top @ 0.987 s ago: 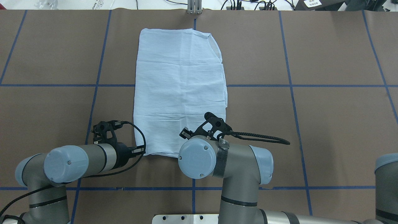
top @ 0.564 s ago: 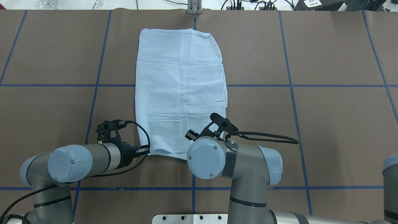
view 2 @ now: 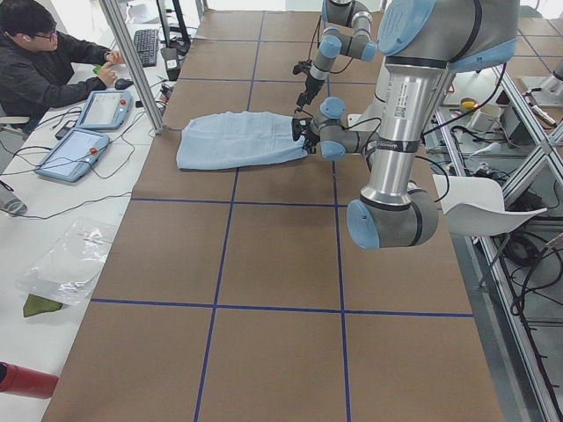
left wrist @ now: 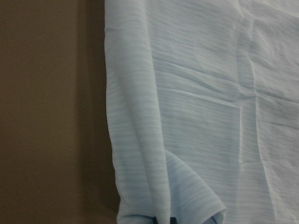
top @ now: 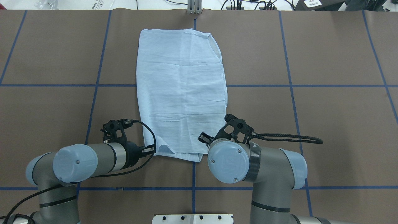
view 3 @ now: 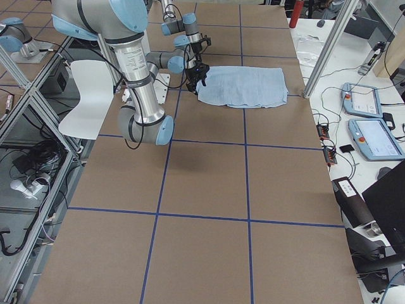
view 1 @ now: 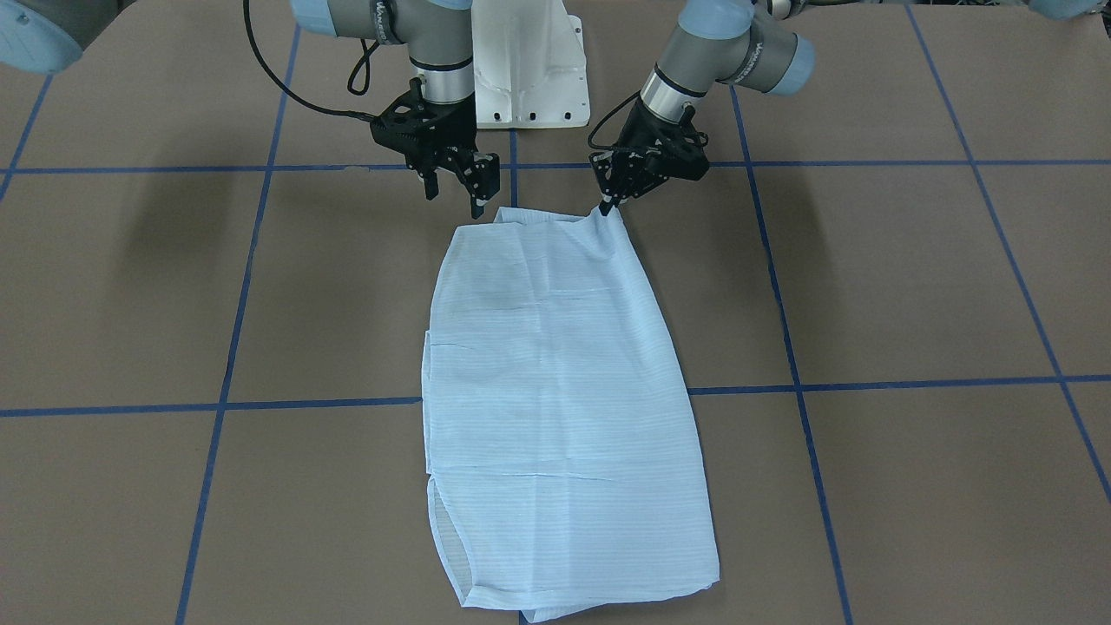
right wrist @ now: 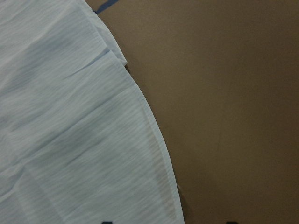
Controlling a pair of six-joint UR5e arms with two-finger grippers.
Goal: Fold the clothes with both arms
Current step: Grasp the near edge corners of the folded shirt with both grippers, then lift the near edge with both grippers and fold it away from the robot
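Folded shirt (view 1: 555, 391) lying lengthwise at mid-counter (view 1: 868, 304). Left pincer (view 1: 607, 207) closed on one near corner, lifting it slightly. Right pincer (view 1: 453, 195) open, just beside the other near corner.

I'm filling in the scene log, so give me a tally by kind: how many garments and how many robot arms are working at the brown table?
Shirt: 1
Arms: 2, left arm and right arm
Total: 3
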